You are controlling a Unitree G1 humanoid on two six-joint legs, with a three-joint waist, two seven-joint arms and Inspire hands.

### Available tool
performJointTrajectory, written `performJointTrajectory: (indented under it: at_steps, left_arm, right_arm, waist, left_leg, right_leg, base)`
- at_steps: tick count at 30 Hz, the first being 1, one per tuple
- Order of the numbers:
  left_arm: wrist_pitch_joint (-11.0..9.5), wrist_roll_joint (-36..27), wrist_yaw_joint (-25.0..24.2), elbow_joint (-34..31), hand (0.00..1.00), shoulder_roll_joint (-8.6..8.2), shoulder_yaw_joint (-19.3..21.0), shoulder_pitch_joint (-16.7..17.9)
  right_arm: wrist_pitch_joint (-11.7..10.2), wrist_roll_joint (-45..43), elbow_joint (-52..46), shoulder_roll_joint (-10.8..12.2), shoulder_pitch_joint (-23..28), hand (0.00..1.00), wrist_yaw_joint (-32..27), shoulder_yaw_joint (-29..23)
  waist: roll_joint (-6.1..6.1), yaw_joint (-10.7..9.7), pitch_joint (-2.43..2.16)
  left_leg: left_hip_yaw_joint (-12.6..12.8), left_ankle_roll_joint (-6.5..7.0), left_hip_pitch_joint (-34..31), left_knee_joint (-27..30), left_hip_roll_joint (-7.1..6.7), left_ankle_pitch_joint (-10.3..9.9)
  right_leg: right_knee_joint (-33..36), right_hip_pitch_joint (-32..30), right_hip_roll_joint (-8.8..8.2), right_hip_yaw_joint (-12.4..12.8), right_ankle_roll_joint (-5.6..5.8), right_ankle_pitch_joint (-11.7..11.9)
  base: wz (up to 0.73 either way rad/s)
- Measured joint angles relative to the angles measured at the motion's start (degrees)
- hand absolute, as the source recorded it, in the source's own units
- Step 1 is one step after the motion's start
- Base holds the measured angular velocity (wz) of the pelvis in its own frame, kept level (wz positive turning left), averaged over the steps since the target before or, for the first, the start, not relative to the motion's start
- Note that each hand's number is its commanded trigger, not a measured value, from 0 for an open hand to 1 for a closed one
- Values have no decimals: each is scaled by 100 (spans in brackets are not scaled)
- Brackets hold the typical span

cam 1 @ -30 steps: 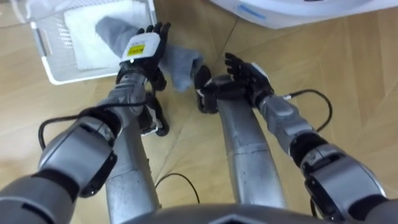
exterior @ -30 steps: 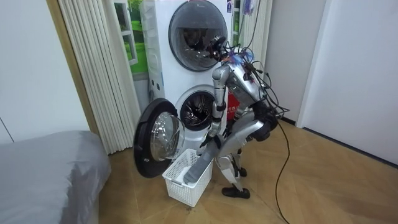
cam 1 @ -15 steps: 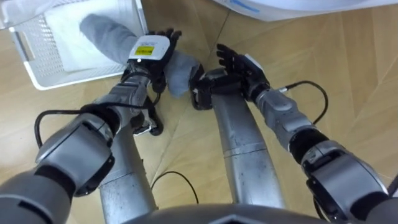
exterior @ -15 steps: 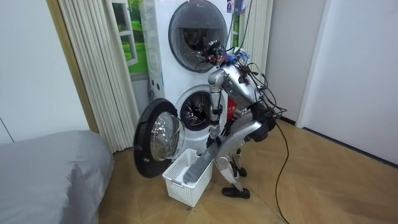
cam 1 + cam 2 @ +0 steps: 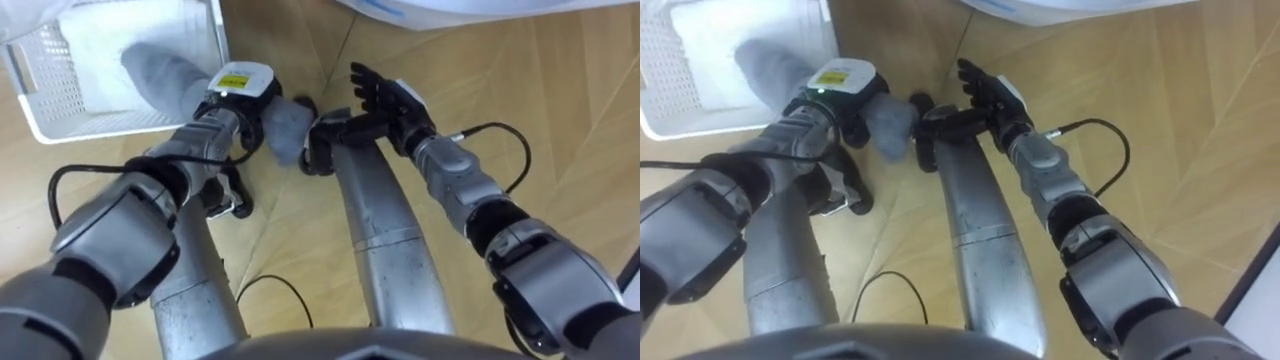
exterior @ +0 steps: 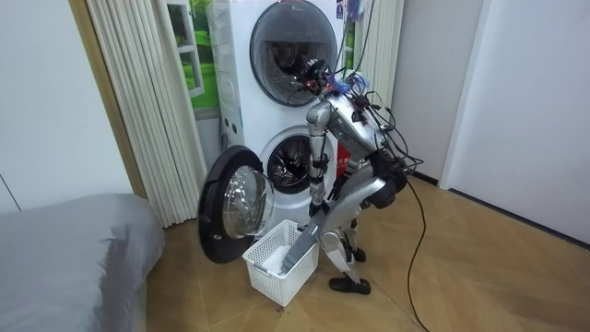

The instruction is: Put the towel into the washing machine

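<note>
A grey towel (image 5: 160, 72) hangs out of the white laundry basket (image 5: 60, 122) over its rim, its end bunched above the floor (image 5: 283, 128). My left hand (image 5: 238, 88) lies on that end with its fingers curled down round the cloth. Just to its right, my right hand (image 5: 385, 95) is held open, fingers straight, beside the bunched end and apart from it. In the room view I stand bent over the basket (image 6: 277, 269) in front of the washing machine (image 6: 293, 164), with the towel (image 6: 302, 245) rising from the basket.
The lower machine's round door (image 6: 235, 207) stands open towards the room view's left, close to the basket. A second drum sits stacked above. The machine's white front (image 5: 480, 10) lies just ahead of my hands. A curtain and a grey bed are at the room view's left.
My left hand's fingers have curled from straight down onto the towel's end. The right hand has stayed open. The eye view has shifted a little.
</note>
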Motion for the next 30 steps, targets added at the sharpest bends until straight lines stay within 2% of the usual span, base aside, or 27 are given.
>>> performJointTrajectory:
  at_steps: [6, 10, 14, 16, 19, 22, 24, 29, 30]
  left_arm:
    - [-3, -7, -1, 31, 100, -47, 223, 365]
    - [-70, -143, 69, 115, 100, -169, 502, 597]
    - [-123, -872, 291, 89, 100, -263, 815, 738]
    - [-165, -1070, 358, 30, 100, -250, 1051, 747]
    - [-310, -1405, 540, -108, 100, -192, 1421, 772]
    - [-355, -1875, 690, -485, 100, -61, 1529, 798]
    - [-377, -2168, 718, -784, 100, -37, 1577, 805]
    - [-556, -3331, 633, -1608, 100, -94, 1678, 968]
    - [-584, -3485, 584, -1675, 100, -104, 1682, 1023]
  right_arm:
    - [14, 116, 137, 19, 334, 0, -31, 3]
    - [15, 108, 391, 26, 568, 0, -25, -55]
    - [12, 126, 524, -37, 821, 0, -88, -63]
    - [12, 87, 563, -64, 862, 0, -115, -66]
    - [13, 43, 558, -105, 923, 0, -159, -72]
    - [10, -36, 528, -146, 924, 0, -147, -70]
    - [16, -43, 491, -199, 920, 0, -130, -68]
    - [13, -257, 350, -239, 949, 0, -82, -135]
    - [14, -308, 352, -242, 963, 0, -47, -149]
  waist:
    - [-2, 137, -13]
    - [21, 297, -23]
    - [85, 470, -57]
    - [130, 535, -77]
    - [151, 665, -79]
    - [181, 739, -83]
    - [219, 817, -84]
    - [279, 901, -96]
    - [305, 897, -112]
  left_leg:
    - [34, -29, 706, -327, -38, 20]
    - [42, -48, 1330, -786, -106, 149]
    - [50, -64, 1895, -1191, -168, 232]
    - [51, -64, 2046, -1298, -191, 255]
    - [60, -67, 2320, -1410, -190, 270]
    - [64, -61, 2511, -1532, -205, 303]
    - [50, -54, 2614, -1594, -224, 321]
    - [56, -26, 2910, -1855, -394, 420]
    - [52, -23, 2941, -1883, -397, 427]
  right_leg:
    - [-290, 690, 2, 8, 12, 4]
    - [-742, 1348, 9, -3, 52, 96]
    - [-1115, 1916, -6, -24, 84, 135]
    - [-1216, 2070, -9, -19, 99, 144]
    - [-1326, 2339, -13, -56, 99, 146]
    - [-1450, 2547, -29, -75, 108, 163]
    - [-1508, 2665, -49, -100, 114, 178]
    - [-1615, 2920, -181, -125, 155, 191]
    - [-1647, 2964, -189, -144, 156, 191]
  base:
    - [-2]
    - [1]
    - [2]
    - [0]
    - [-1]
    - [3]
    - [7]
    - [8]
    - [12]
